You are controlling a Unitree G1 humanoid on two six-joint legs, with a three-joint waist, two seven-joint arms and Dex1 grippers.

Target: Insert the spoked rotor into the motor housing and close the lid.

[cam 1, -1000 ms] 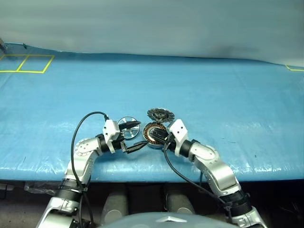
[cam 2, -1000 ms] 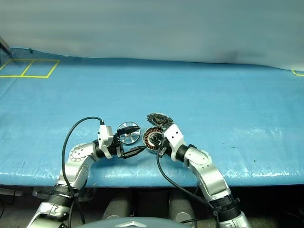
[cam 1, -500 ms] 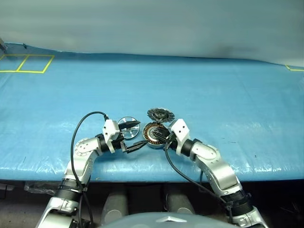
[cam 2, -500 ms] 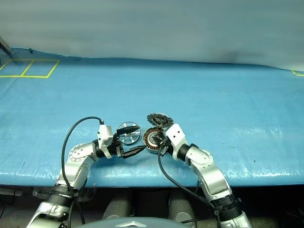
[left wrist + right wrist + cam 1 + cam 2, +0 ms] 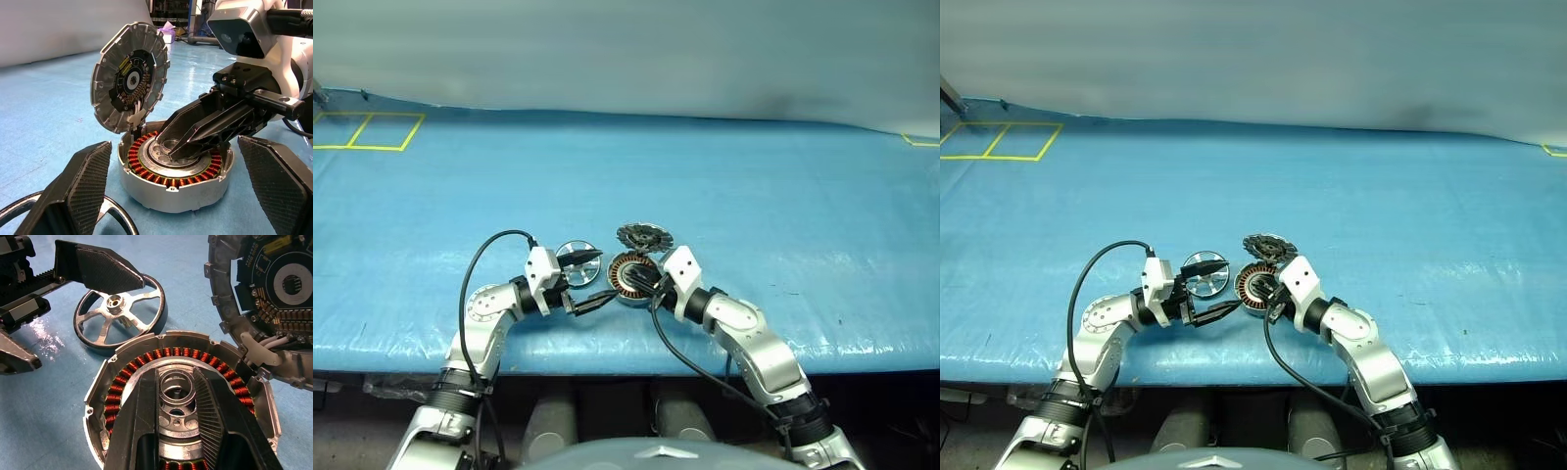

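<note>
Copper windings show in the housing (image 5: 174, 171), lid (image 5: 128, 77) up; rotor (image 5: 120, 313) unplaced beside the wide left hand (image 5: 590, 278); right hand (image 5: 171, 147) narrow on its hub.

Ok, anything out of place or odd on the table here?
Nothing looks damaged or spilled. The lid stands tilted open, joined to the motor housing at its edge. The right gripper rests its jaws on the housing's silvery centre, and the spoked rotor lies flat on the blue table beside it, by the open left gripper.
</note>
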